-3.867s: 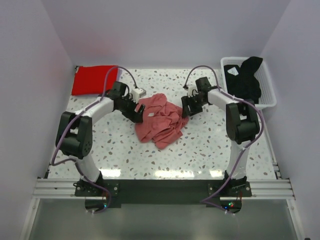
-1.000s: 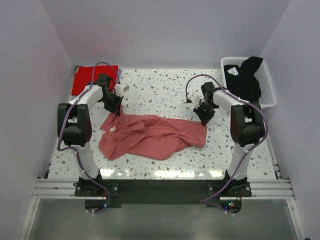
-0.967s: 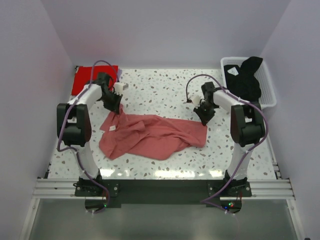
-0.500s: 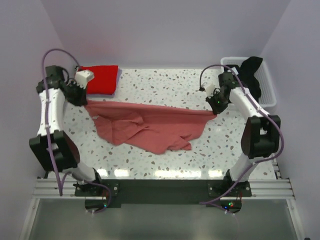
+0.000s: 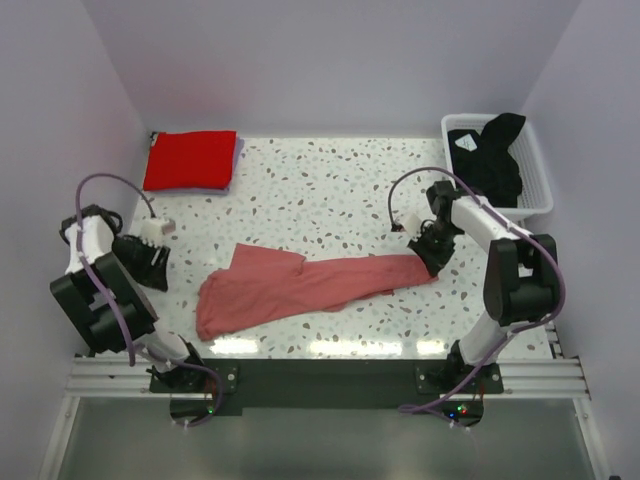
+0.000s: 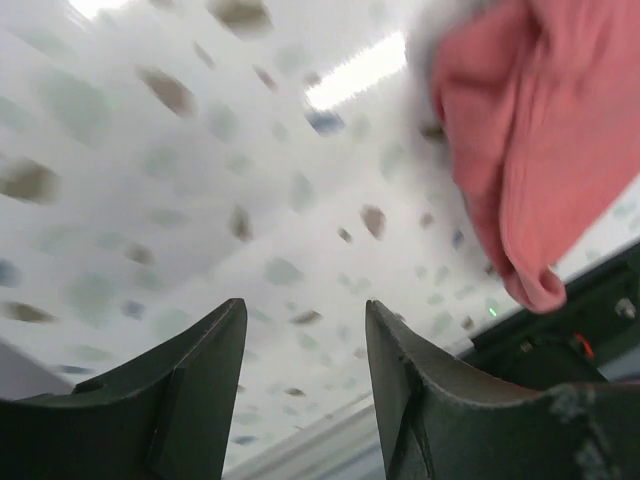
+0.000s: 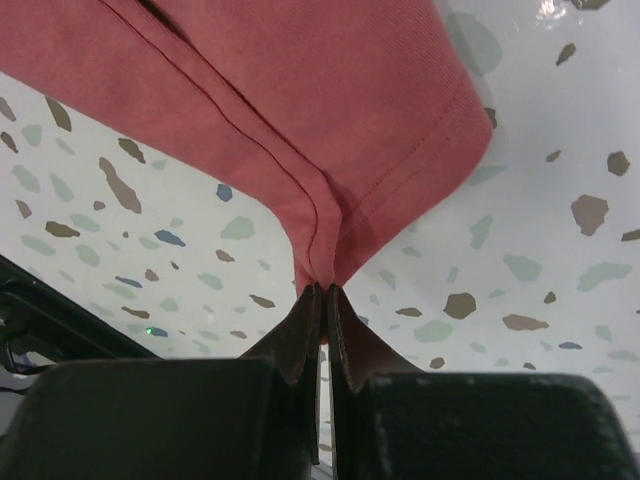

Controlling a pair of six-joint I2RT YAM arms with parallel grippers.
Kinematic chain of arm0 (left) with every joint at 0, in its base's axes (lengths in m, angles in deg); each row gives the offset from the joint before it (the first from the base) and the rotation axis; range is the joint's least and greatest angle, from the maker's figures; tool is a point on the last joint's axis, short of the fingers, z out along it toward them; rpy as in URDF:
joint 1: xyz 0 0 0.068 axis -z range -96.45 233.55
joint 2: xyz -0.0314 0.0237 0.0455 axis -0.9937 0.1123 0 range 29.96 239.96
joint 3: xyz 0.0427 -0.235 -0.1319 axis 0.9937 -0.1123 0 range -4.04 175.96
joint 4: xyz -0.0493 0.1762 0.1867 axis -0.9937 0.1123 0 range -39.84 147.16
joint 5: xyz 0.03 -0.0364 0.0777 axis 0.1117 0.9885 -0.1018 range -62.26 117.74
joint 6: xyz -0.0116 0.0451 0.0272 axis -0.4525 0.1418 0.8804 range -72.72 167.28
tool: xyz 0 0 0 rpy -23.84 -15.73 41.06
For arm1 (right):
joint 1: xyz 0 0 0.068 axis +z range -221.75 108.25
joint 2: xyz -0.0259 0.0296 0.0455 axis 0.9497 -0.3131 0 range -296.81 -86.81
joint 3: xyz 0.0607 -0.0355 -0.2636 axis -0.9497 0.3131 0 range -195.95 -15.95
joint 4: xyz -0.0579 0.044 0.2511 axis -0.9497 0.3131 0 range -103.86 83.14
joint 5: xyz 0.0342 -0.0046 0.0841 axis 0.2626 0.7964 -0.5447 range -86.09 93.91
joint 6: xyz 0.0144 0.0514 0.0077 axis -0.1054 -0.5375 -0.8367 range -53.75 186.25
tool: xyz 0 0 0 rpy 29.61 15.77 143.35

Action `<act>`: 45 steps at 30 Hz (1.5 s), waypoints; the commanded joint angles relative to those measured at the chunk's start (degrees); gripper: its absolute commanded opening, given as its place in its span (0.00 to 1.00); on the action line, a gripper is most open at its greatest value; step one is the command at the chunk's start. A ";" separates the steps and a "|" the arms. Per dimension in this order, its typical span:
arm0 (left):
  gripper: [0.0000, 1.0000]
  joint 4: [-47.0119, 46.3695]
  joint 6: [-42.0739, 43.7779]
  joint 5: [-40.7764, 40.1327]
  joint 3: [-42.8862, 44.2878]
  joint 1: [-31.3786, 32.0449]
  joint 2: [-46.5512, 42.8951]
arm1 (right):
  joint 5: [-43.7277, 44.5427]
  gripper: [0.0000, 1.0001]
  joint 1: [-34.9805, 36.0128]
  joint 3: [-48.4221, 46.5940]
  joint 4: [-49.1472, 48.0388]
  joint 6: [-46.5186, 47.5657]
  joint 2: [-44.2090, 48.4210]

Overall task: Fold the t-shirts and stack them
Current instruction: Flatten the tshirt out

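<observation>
In the white slatted basket, a crumpled black t-shirt.

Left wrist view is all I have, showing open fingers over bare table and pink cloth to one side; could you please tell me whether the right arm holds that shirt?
Observer: Yes, the right fingers are shut on a hem fold of the pink shirt.
Operator: Thank you. How does it lie?
Observer: From above, it lies stretched in a long band across the table, its left end loose and apart from the left fingers.
Operator: Is any shirt already folded?
Observer: The red shirt lies folded at the table's far left corner.
</observation>
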 commanded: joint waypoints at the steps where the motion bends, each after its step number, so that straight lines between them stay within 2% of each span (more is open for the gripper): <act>1: 0.56 0.32 -3.17 12.41 13.31 2.45 4.21 | -2.69 0.00 0.88 -2.99 2.17 1.29 -0.78; 4: 0.55 -5.27 -11.51 13.38 18.59 12.27 7.03 | -3.13 0.00 0.88 -3.26 2.26 1.29 -1.66; 7: 0.57 -13.17 -23.00 12.51 18.87 18.34 9.32 | -3.57 0.00 0.79 -3.70 2.26 0.76 -1.93; 12: 0.61 -20.67 -30.06 6.20 15.89 26.53 11.09 | -3.92 0.00 0.79 -5.27 2.08 -1.17 -1.84; 15: 0.66 -26.47 -33.14 1.19 11.93 31.54 10.13 | -4.10 0.00 0.62 -6.16 2.35 -1.35 -1.84; 16: 0.71 -29.18 -33.59 -0.31 10.10 33.90 9.86 | -4.01 0.00 0.70 -6.42 2.43 -1.35 -1.84; 24: 0.73 -36.67 -37.63 -8.93 5.42 41.30 12.49 | -3.75 0.00 0.00 -7.30 3.40 -0.82 -2.02; 34: 0.69 -38.87 -39.83 -10.08 2.52 46.49 15.92 | -3.14 0.00 -0.35 -7.65 3.14 -0.73 -2.72; 37: 0.59 -39.31 -41.06 -10.08 0.76 46.85 16.54 | -3.57 0.00 -0.35 -8.27 3.05 -1.08 -2.81; 38: 0.46 -39.31 -41.23 -10.95 0.41 46.85 16.71 | -3.75 0.00 -0.35 -8.44 2.96 -1.17 -2.81; 40: 0.33 -38.96 -41.41 -11.57 -0.12 46.85 16.72 | -3.92 0.00 -0.35 -8.97 2.96 -1.44 -2.55; 41: 0.23 -38.79 -41.41 -12.10 -0.20 46.76 16.02 | -4.19 0.00 -0.35 -9.15 2.96 -1.52 -2.46; 45: 0.00 -36.07 -40.01 -12.10 3.29 44.49 13.65 | -5.77 0.00 -0.35 -10.46 2.44 -2.93 -1.40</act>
